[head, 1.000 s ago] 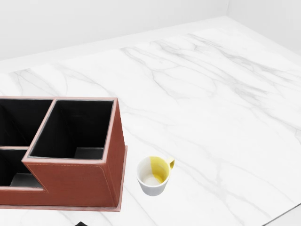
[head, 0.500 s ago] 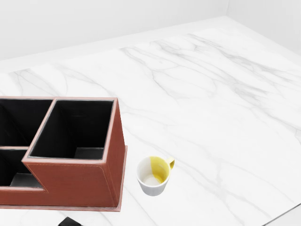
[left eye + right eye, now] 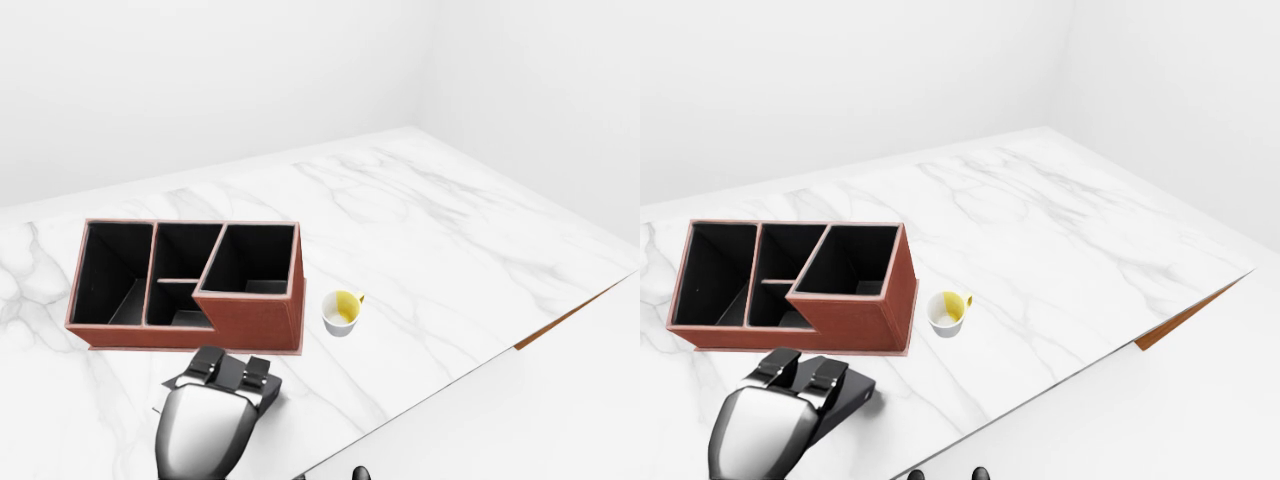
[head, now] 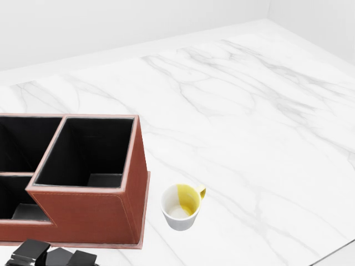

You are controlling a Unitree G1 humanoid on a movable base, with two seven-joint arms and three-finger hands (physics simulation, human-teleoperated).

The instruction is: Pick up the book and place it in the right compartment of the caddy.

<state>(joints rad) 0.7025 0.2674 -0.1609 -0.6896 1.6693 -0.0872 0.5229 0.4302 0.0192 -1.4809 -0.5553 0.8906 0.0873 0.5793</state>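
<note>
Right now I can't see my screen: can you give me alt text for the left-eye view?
A brown leather caddy with black-lined compartments sits on a white marble table, with a white mug with a yellow interior just to its right. Below the caddy, the robot's grey-and-black left hand reaches in from the bottom edge, fingers pointing toward the caddy. A dark grey book shows at the hand.

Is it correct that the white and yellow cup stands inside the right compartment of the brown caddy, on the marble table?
Not quite. The cup stands on the marble table beside the caddy, to its right and apart from it, as the left-eye view shows. The right compartment holds no cup.
</note>
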